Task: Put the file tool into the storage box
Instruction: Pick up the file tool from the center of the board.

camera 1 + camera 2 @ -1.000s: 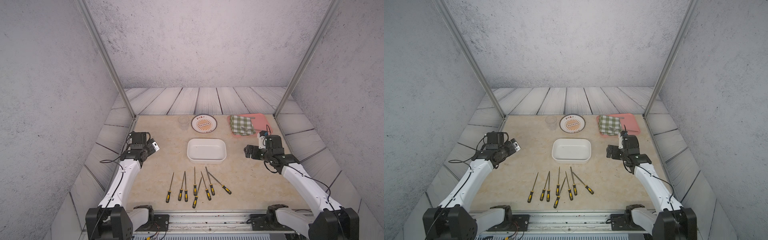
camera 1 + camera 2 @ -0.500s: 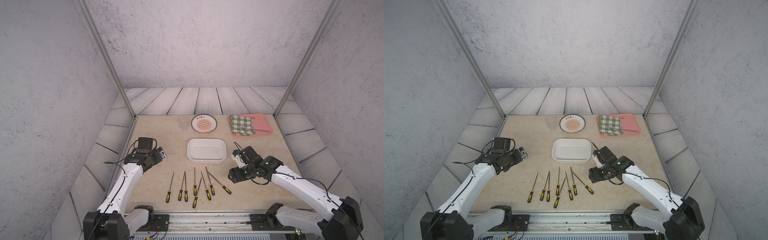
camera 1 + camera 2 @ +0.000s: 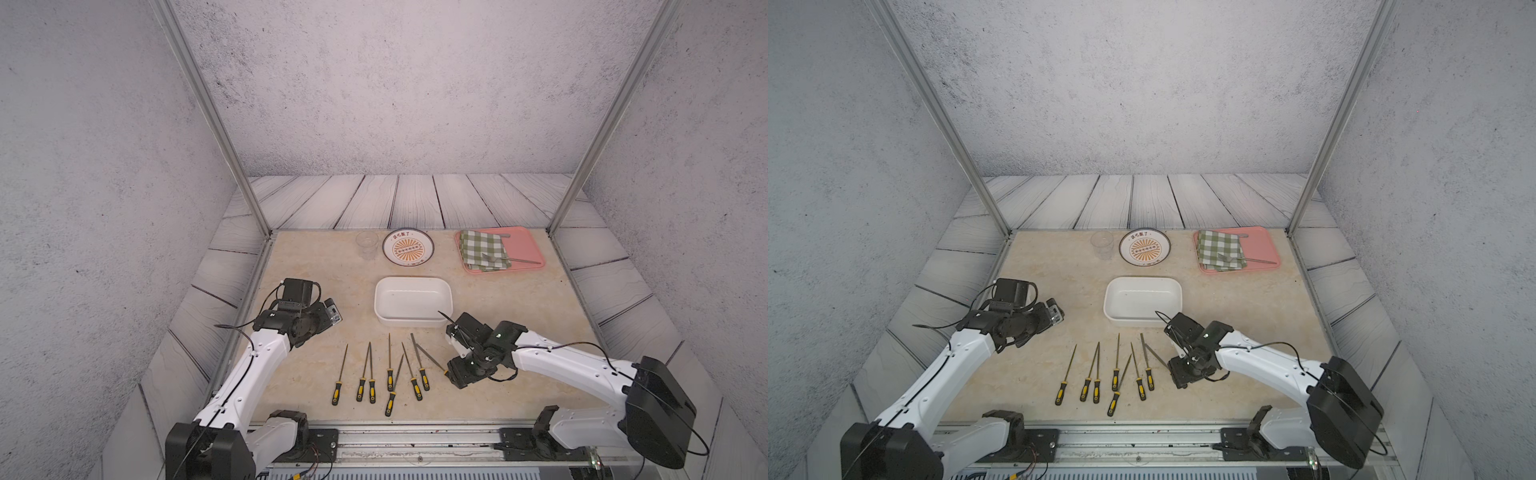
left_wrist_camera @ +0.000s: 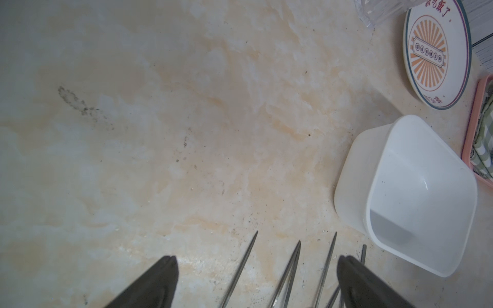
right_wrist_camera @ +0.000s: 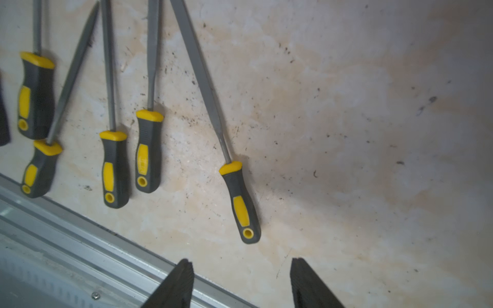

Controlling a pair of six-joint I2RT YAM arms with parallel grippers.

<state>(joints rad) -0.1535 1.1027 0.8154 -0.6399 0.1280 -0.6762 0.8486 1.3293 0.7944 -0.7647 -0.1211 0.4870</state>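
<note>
Near the front edge of the surface (image 5: 346, 133), your right tool (image 5: 241, 262) stands half-open, empty, short of the rightmost file (image 5: 212, 114); centre on its handle.

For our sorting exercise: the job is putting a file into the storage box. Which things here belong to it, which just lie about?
Belong: steel files with yellow-and-black handles; shallow white plastic storage box.
Lying about: round patterned plate; clear cup; flat pink tray; green checked cloth; metal fork.
</note>
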